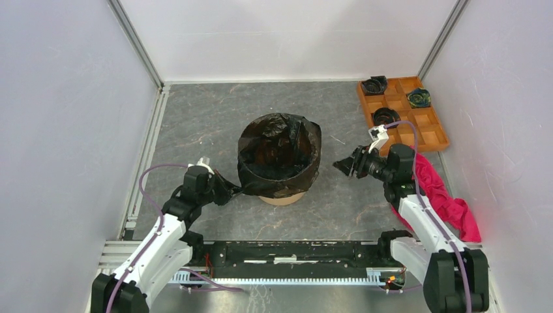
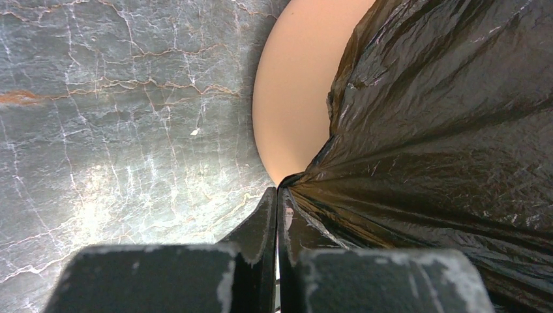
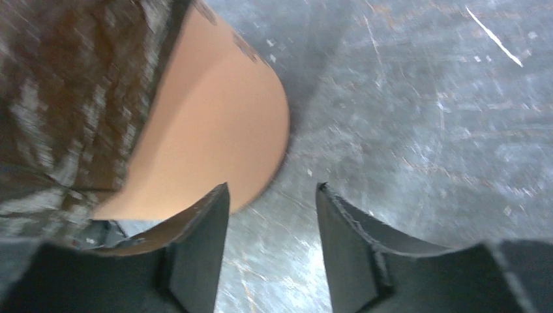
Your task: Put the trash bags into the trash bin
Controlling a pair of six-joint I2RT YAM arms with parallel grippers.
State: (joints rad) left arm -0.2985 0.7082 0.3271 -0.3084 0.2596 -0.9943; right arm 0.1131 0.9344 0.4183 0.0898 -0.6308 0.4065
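So your left pincer (image 2: 277,190) is clamped on the bag (image 1: 279,150) at the bin's (image 1: 284,198) left side; right pincer (image 1: 344,164) hangs just right of it, jaws apart, empty.

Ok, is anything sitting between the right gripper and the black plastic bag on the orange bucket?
Nothing visible. Only bare grey table lies between the open right gripper and the glossy black plastic trash bag draped over the round orange plastic bucket. The crumpled pink-red cloth lies on the arm's other side.
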